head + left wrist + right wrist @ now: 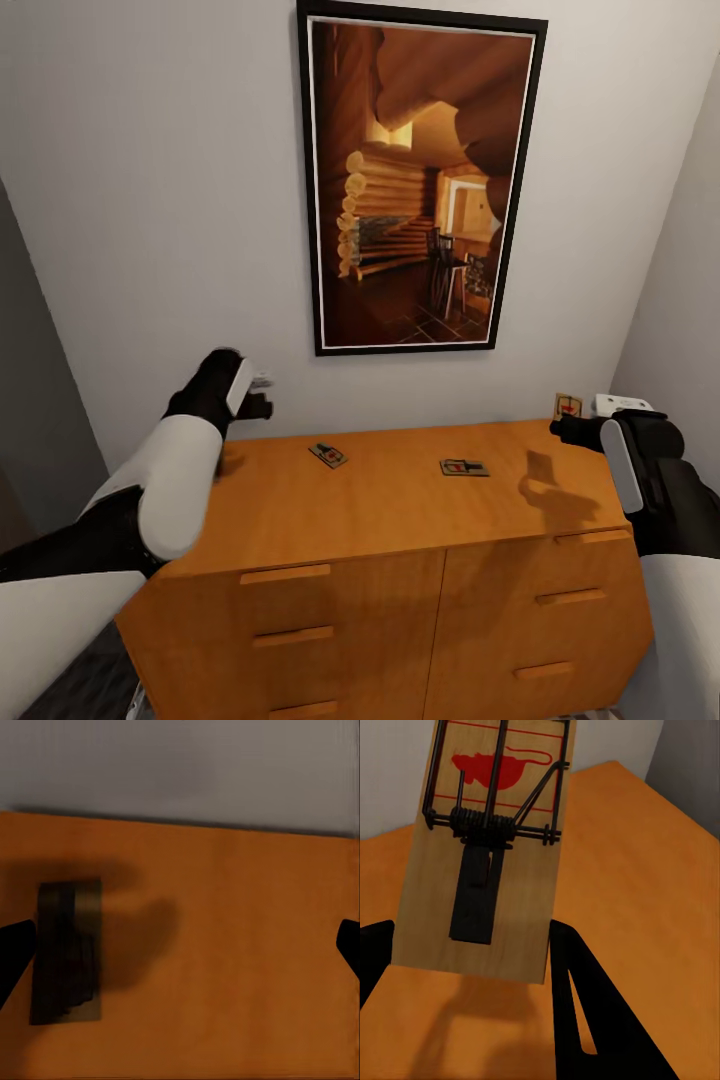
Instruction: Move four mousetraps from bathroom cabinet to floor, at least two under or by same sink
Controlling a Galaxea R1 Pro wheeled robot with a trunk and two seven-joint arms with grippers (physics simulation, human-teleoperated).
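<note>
The orange-brown cabinet (390,520) stands against the white wall. Two mousetraps lie flat on its top, one (328,455) left of the middle and one (464,467) right of it. My right gripper (562,428) hangs over the cabinet's back right corner, shut on a third mousetrap (568,405), which stands upright. The right wrist view shows that mousetrap (487,855) with its red mouse print, held between the black fingers (577,997). My left gripper (260,400) is open above the back left of the top. A shadowed mousetrap (67,952) lies flat below it, near one fingertip (15,956).
A tall framed picture (420,185) of a log interior hangs above the cabinet. A small white-grey part of my right gripper shows above the cabinet's back right corner. Walls close in on both sides. Drawer fronts with bar handles (290,575) face me.
</note>
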